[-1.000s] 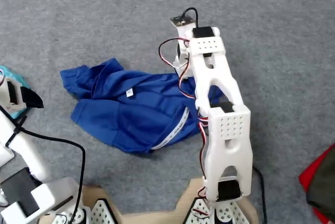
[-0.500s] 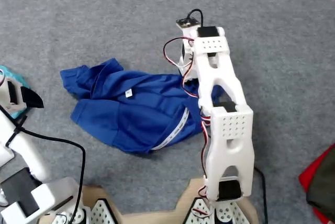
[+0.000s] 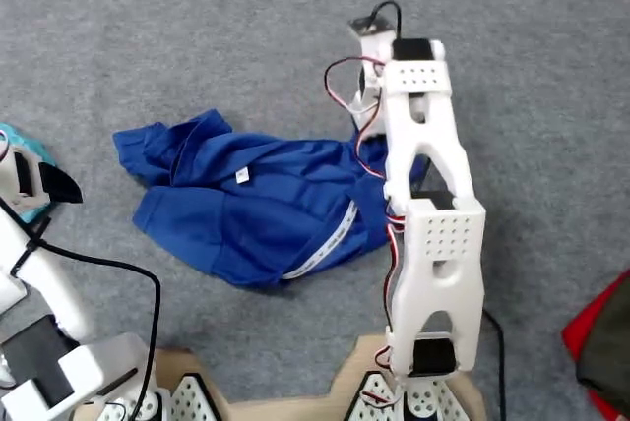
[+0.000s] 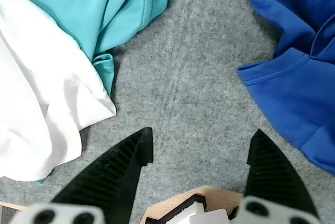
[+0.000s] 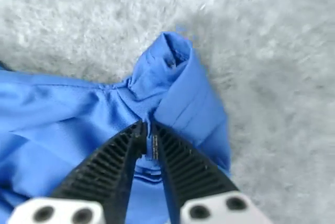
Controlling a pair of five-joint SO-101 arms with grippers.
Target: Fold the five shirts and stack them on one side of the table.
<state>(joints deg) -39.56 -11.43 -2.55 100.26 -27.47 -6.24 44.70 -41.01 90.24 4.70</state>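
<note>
High view: overhead, looking down on tabletop [image 3: 148, 47].
Wrist views: close, facing down.
Shared: the blue shirt [image 3: 266, 214].

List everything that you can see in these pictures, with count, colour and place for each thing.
blue shirt: 1, blue, crumpled in the middle of the table
teal shirt: 1, teal, at the table's left edge
white shirt: 1, white, touching the teal shirt
red garment: 1, red, at the table's right edge
dark garment: 1, dark grey, against the red garment
table cover: 1, grey, under everything
left gripper: 1, black fingers, open over bare cover
right gripper: 1, black fingers, shut on the blue shirt
</note>
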